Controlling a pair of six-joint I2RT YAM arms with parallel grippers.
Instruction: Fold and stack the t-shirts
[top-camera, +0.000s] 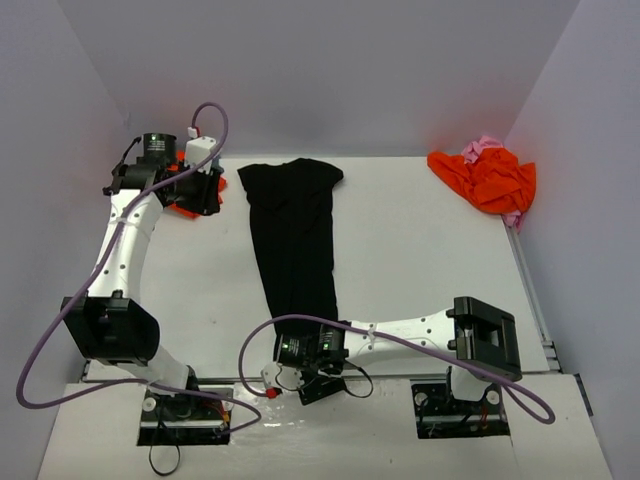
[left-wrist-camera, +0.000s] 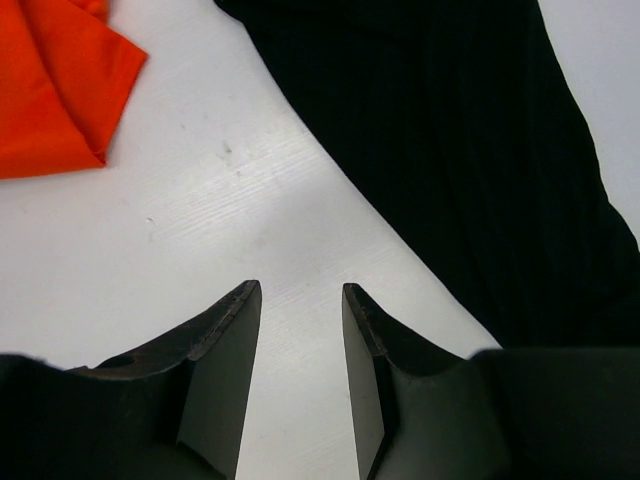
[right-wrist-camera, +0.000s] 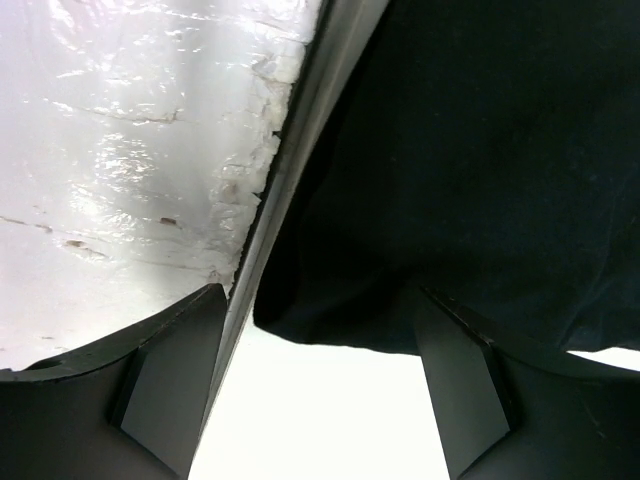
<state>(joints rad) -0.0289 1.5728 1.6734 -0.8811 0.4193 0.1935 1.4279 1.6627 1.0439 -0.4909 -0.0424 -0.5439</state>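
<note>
Across the tabletop (top-camera: 420, 260) we see the black shirt (top-camera: 295, 235) lying lengthwise, far to near. Far right, an orange shirt (top-camera: 490, 180) is heaped with a pink shirt (top-camera: 487, 147). Far left lies a second orange shirt (left-wrist-camera: 55, 90). Our right hand (right-wrist-camera: 318, 292) gapes wide at the black shirt's near hem. Our left hand (left-wrist-camera: 302, 292) is narrow and empty over bare tabletop.

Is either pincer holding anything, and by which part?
Nothing held. Left pincer open over bare white table; right pincer open astride the black cloth t-shirt's hem, unclamped.

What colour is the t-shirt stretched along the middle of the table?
The t-shirt is plain black; the top external view shows it best.
</note>
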